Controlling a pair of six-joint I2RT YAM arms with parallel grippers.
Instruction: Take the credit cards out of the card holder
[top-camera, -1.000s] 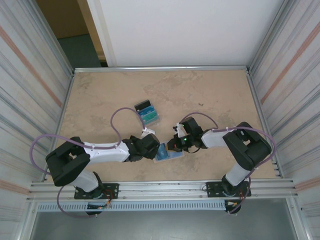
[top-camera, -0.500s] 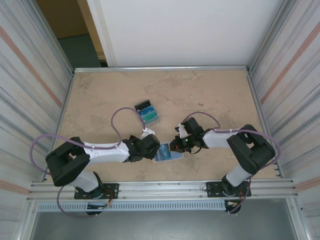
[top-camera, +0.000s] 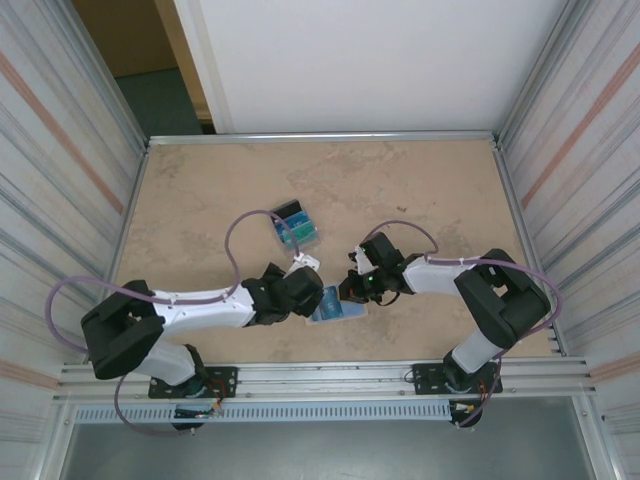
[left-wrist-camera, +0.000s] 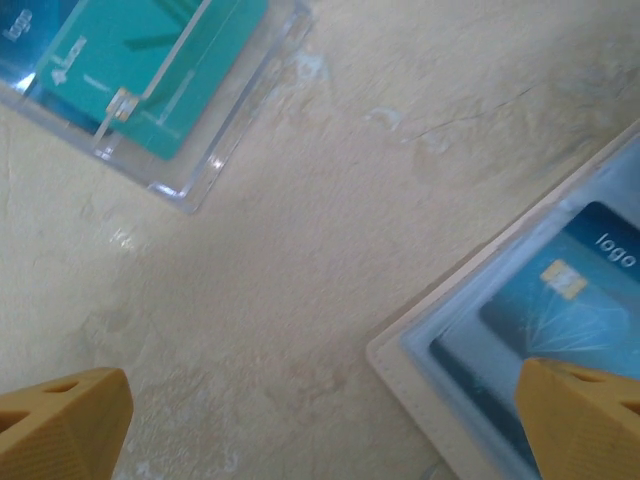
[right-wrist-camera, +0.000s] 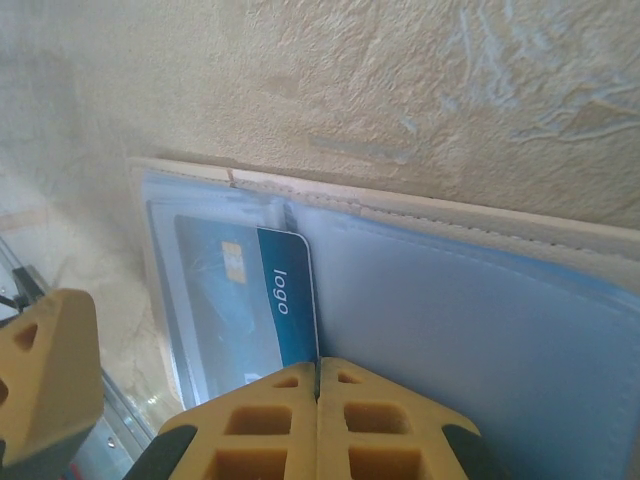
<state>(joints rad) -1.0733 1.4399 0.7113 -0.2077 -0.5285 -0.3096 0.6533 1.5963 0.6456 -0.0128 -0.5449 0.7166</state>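
The card holder (top-camera: 335, 306) lies open on the table between the two grippers, with a beige stitched rim (right-wrist-camera: 420, 205) and pale blue-grey inner faces (right-wrist-camera: 480, 320). A blue credit card (right-wrist-camera: 250, 295) marked "logo" sits in its clear pocket, seen again as the blue credit card (left-wrist-camera: 570, 290) in the left wrist view. My right gripper (right-wrist-camera: 318, 385) is shut, its tips resting on the holder right at that card's edge. My left gripper (left-wrist-camera: 320, 425) is open, its right finger (left-wrist-camera: 585, 420) over the holder's corner. More credit cards (top-camera: 295, 225), teal (left-wrist-camera: 150, 70) among them, lie in a clear tray.
The clear tray (left-wrist-camera: 215, 165) stands just beyond the left gripper. Metal rails border the beige table (top-camera: 420, 190). The left arm's purple cable (top-camera: 240, 235) loops over the table near the tray. The left gripper's yellow finger (right-wrist-camera: 45, 370) shows beside the holder.
The left arm's elbow has swung slightly back and left, and its gripper has edged toward the card holder. The right gripper stays shut in the same place.
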